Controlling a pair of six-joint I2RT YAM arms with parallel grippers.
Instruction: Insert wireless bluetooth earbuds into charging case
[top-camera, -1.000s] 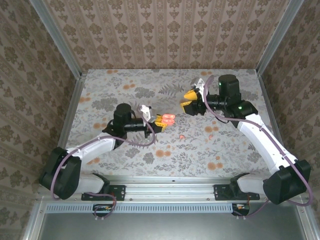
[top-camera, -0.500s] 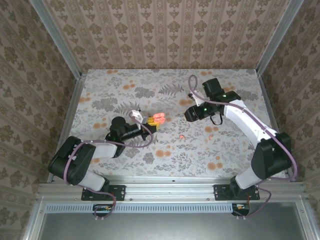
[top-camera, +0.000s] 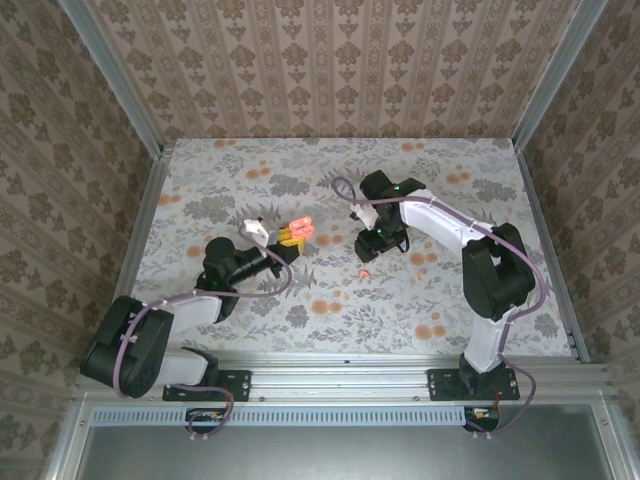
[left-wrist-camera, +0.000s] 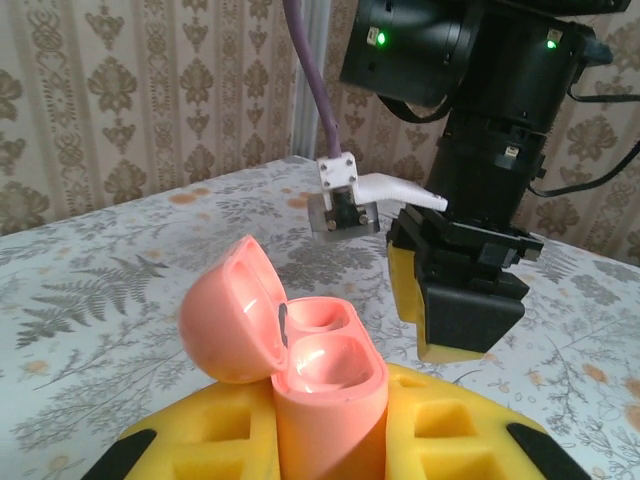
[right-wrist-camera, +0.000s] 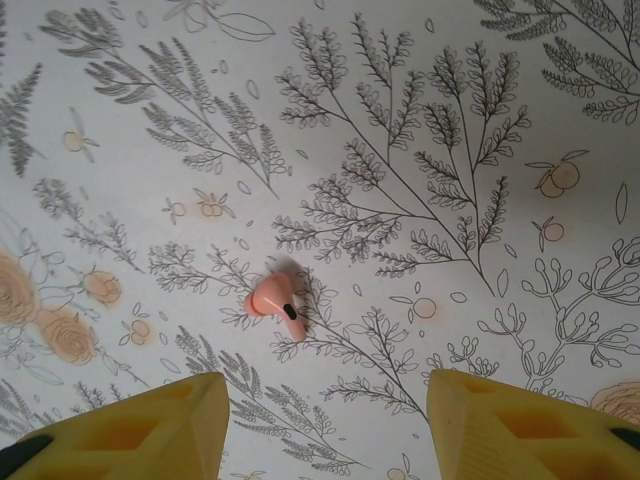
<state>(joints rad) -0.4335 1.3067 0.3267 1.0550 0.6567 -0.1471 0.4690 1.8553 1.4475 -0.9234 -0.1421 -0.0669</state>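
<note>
The right claw (right-wrist-camera: 330, 412) has swung in from one o'clock, jaws apart, ready above the pink earbud (right-wrist-camera: 275, 300), while the left claw (left-wrist-camera: 330, 445) clamps the open case (left-wrist-camera: 300, 350).

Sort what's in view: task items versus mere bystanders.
Job:
- open coral charging case, gripped by the left tool
- coral earbud, lying loose under the open right tool

Bystanders:
- floral table cover
- patterned walls

Bright, even light; faint soft shadows; nearest foreground slightly blurred.
</note>
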